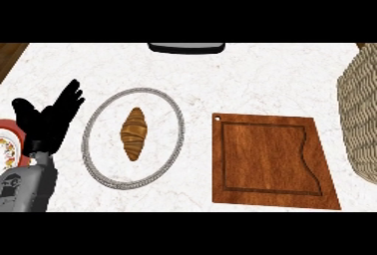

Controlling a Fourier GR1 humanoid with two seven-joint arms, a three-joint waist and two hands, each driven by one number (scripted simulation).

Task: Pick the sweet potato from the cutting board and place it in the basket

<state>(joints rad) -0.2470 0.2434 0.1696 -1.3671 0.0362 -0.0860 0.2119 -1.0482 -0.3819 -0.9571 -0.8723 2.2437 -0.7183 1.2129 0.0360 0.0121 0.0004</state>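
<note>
While the left hand [46,122] rested at the left edge of the head view, its fingers [70,97] pointed upward, spread and straight, and held nothing. The right hand was out of view. The cutting board [271,159] lay flat on the white marbled worktop [258,74], right of centre, and no sweet potato showed on it; its location could not be determined. The woven basket [359,114] stood just beside the board at the right edge, its interior not visible. A croissant [134,133] lay on a plate [175,124] between hand and board. A dark object [185,47] sat at the top edge.
</note>
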